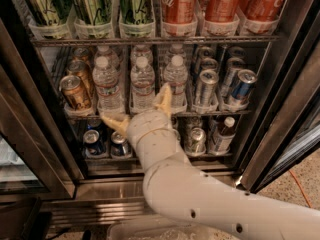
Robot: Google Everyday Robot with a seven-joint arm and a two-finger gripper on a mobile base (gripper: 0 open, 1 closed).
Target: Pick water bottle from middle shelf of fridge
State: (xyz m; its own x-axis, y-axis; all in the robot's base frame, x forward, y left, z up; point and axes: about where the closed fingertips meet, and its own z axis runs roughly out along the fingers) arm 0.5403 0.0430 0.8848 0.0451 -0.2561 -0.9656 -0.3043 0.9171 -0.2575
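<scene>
Three clear water bottles with white caps stand in lane trays on the middle shelf (pixel 210 113) of the fridge (pixel 35 134): left (pixel 107 84), middle (pixel 142 81), right (pixel 175 75). My gripper (pixel 139 109) is open, just below and in front of the middle bottle. One tan finger (pixel 163 98) points up between the middle and right bottles. The other (pixel 114 121) reaches left under the left bottle. Neither finger holds a bottle. My white arm (pixel 200 199) comes in from the lower right.
Gold cans (pixel 75 91) stand left of the bottles, silver-blue cans (pixel 225 84) right. Green (pixel 95 4) and red cans (pixel 220 1) fill the shelf above. The bottom shelf holds cans (pixel 94 143) and a dark-liquid bottle (pixel 222 134). The door frame (pixel 285 109) stands right.
</scene>
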